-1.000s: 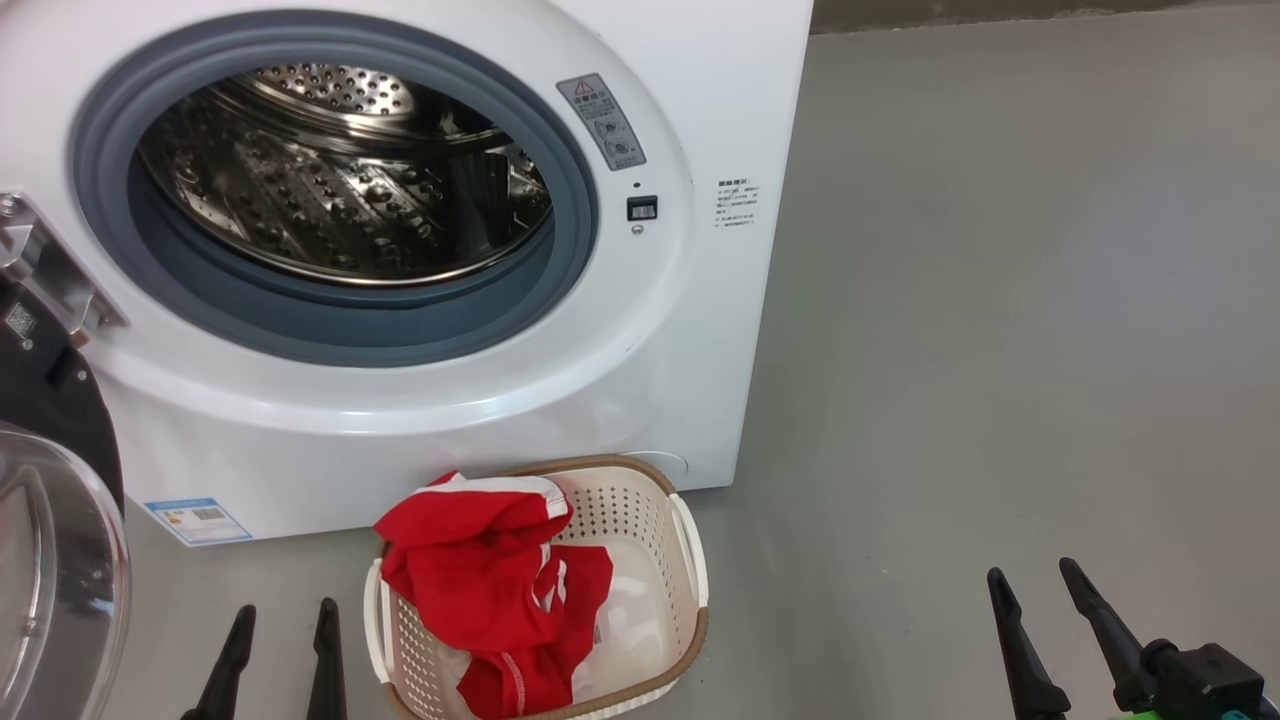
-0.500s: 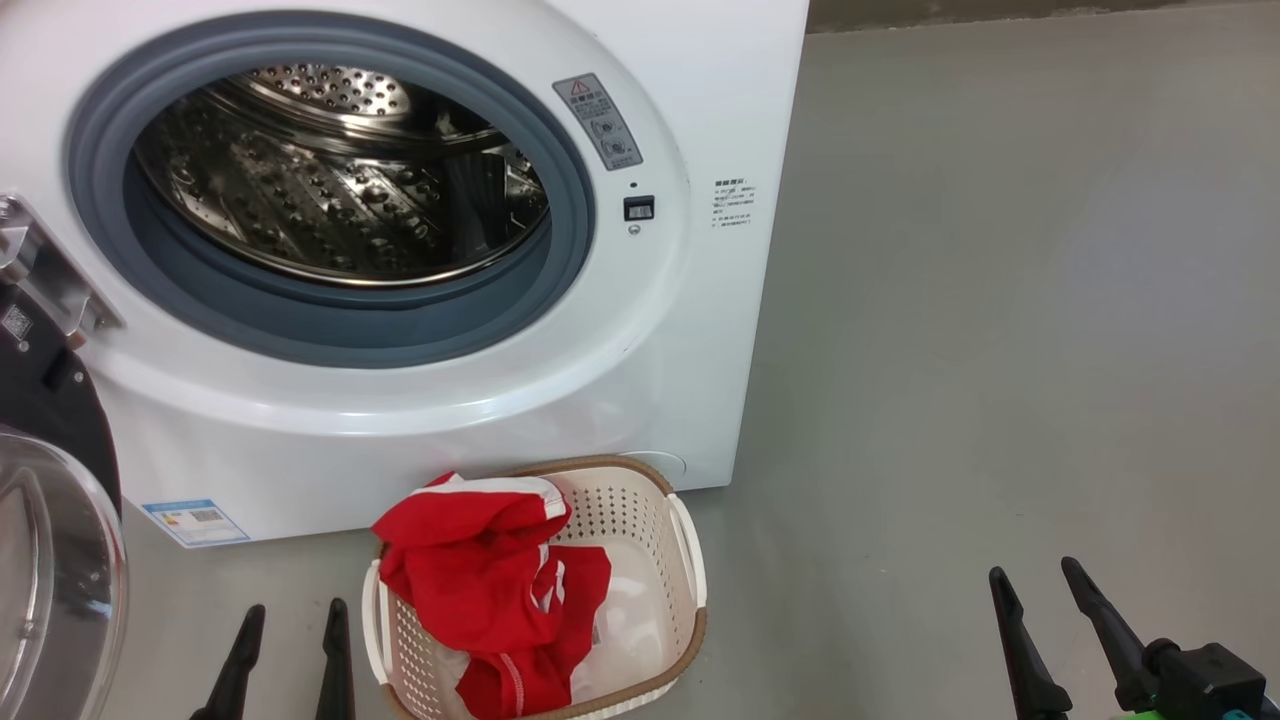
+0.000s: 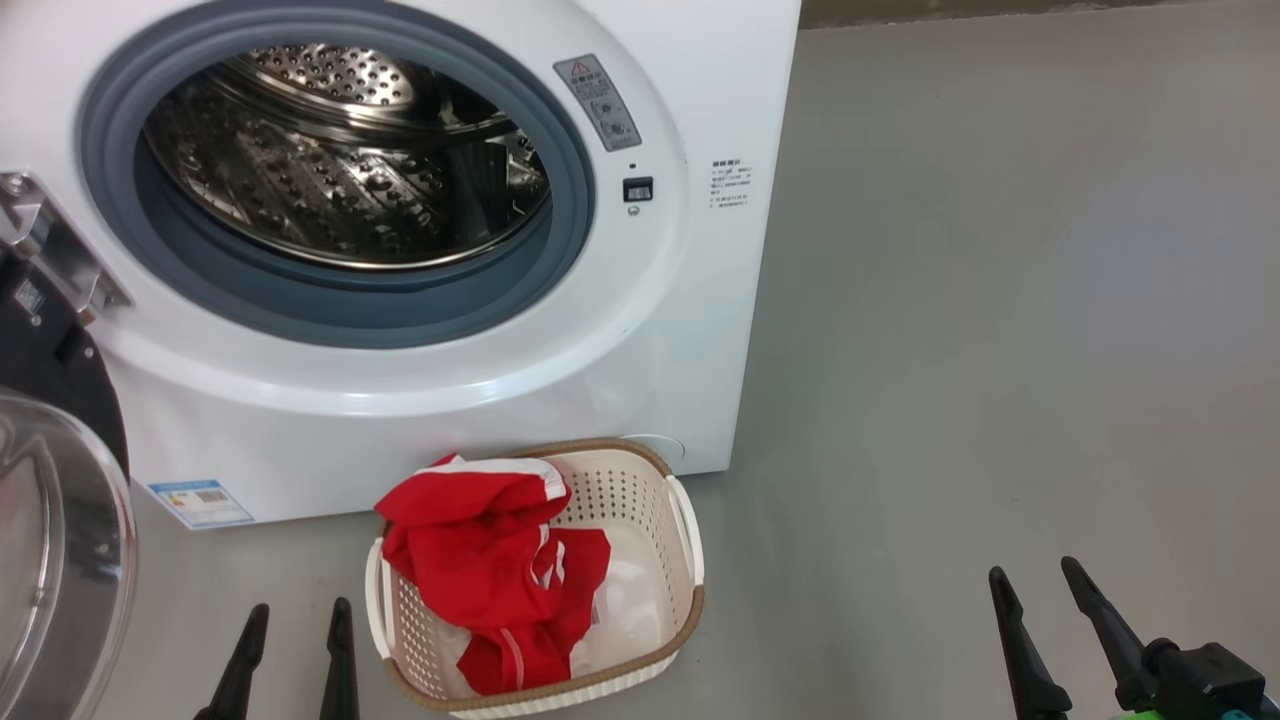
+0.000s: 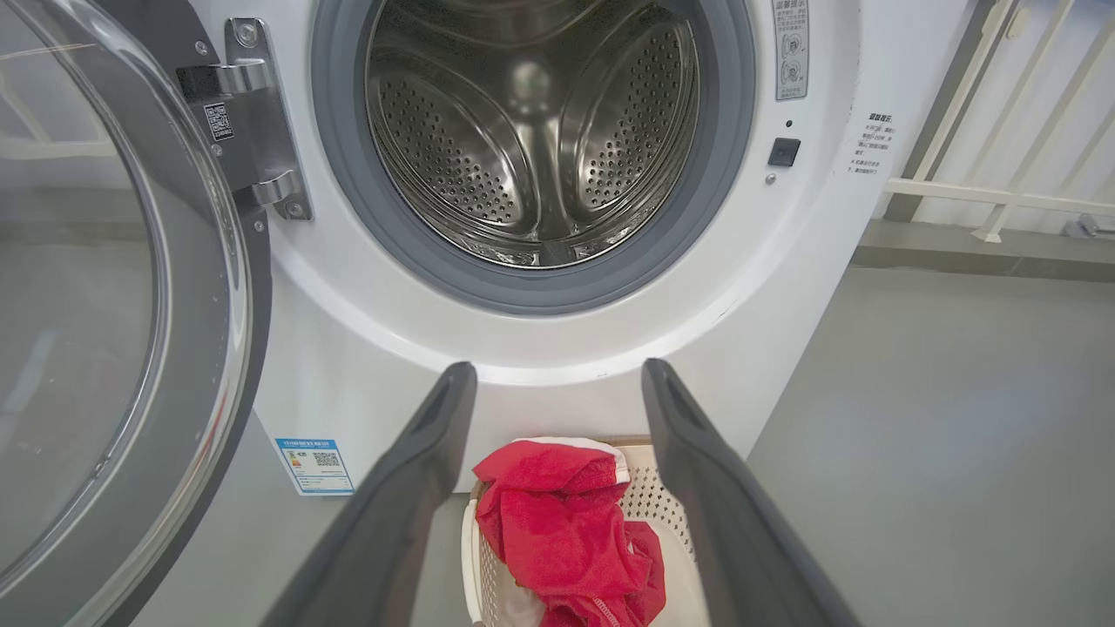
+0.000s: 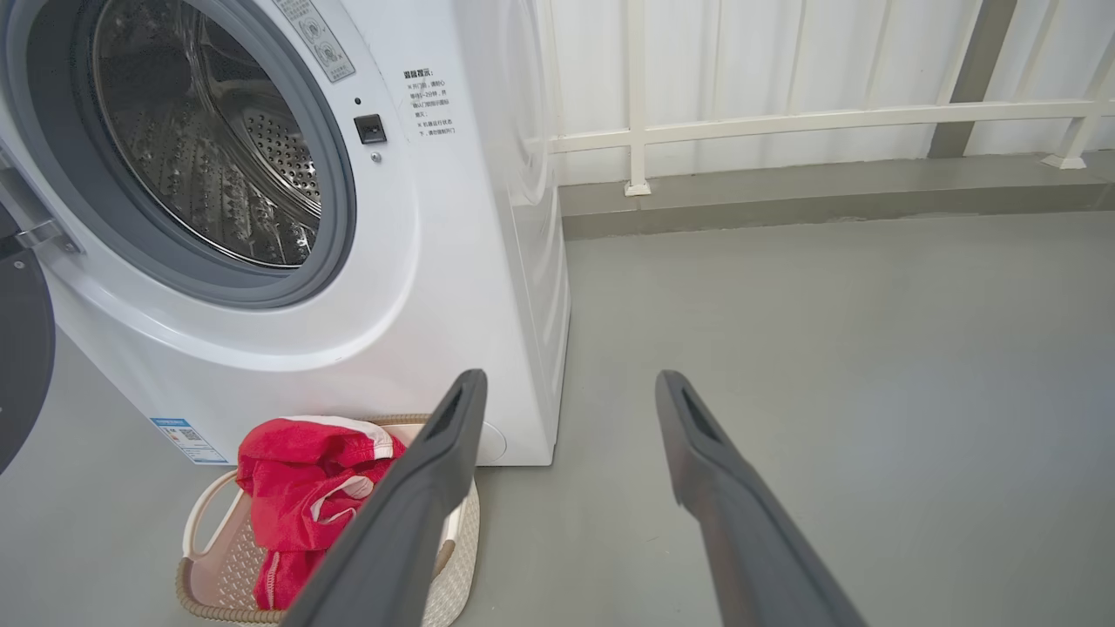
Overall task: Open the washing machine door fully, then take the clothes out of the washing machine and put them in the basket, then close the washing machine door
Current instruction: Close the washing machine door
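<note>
Both grippers hang open and empty before the washing machine [image 3: 400, 400], and the clothes [image 3: 480, 560] are in the basket [image 3: 640, 500].

The washing machine door [image 3: 55, 560] stands swung wide to the left on its metal hinge [image 4: 261, 122], so the grey-ringed port is open, and no garment can be seen in the steel drum [image 3: 340, 170]. The basket sits on the grey floor [image 3: 1000, 300] just in front of the machine's lower front. The red clothes are heaped in its left half and hang over the back rim. The left gripper [image 3: 300, 607] is low, just left of the basket, its fingers apart and holding nothing. The right gripper [image 3: 1031, 567] is well apart to the right over bare floor, also spread and holding nothing.
</note>
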Motion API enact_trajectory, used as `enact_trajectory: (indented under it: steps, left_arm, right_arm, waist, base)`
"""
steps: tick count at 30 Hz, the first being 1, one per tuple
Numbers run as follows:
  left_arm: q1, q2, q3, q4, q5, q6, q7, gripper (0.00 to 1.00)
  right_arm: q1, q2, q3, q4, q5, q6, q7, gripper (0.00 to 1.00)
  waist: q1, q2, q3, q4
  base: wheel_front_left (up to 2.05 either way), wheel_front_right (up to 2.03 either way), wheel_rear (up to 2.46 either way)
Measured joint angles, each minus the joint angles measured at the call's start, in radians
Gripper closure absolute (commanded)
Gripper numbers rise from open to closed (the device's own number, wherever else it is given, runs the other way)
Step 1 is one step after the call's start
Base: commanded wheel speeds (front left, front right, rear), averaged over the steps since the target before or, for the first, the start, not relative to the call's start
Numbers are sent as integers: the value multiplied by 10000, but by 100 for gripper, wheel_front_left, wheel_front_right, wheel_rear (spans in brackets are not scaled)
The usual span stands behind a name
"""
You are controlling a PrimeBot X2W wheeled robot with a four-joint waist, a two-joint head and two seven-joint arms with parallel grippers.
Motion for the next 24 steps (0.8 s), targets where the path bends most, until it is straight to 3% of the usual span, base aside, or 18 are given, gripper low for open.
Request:
enact_trajectory:
  steps: [9, 24]
  left_arm:
    - [0, 2, -33, -132, 0, 81, 0, 0]
    - [-1, 2, -77, -196, -2, 84, 0, 0]
  right_arm:
    - [0, 0, -8, -23, 0, 0, 0, 0]
    - [-2, 0, -6, -46, 0, 0, 0, 0]
  waist:
    - [0, 0, 40, 45]
    - [0, 0, 93, 58]
  base:
    - [-81, 81, 0]
    - [-3, 3, 0]
